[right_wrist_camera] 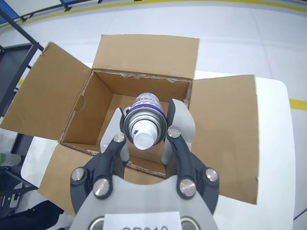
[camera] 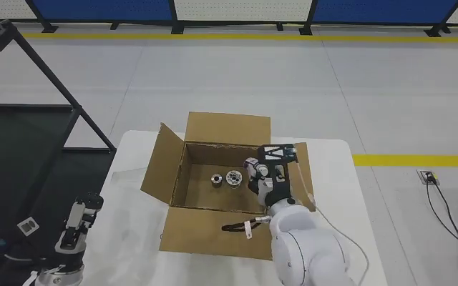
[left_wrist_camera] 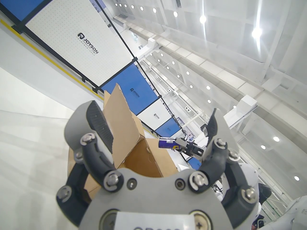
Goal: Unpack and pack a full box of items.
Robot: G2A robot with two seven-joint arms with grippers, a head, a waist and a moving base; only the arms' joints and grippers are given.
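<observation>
Two round metal parts [camera: 215, 178] sit in the box [right_wrist_camera: 146, 53]; my right tool [right_wrist_camera: 146, 110] clamps a can [right_wrist_camera: 145, 123] above it; left tool [left_wrist_camera: 154, 110] apart.

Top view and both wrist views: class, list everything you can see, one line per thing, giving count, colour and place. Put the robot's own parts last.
brown cardboard box: one, brown, on the table, four flaps open.
round silver-topped items: two, silver, side by side on the box floor.
silver metal spray can: one, silver with purple label band and white cap, above the open box.
white table: one, white, under the box.
black metal frame: one, black, left of the table.
yellow floor lines: two, yellow, on the far floor and right of the table.
right hand: one, grey and black, shut on the can.
left hand: one, grey and black, open, left of the table.
</observation>
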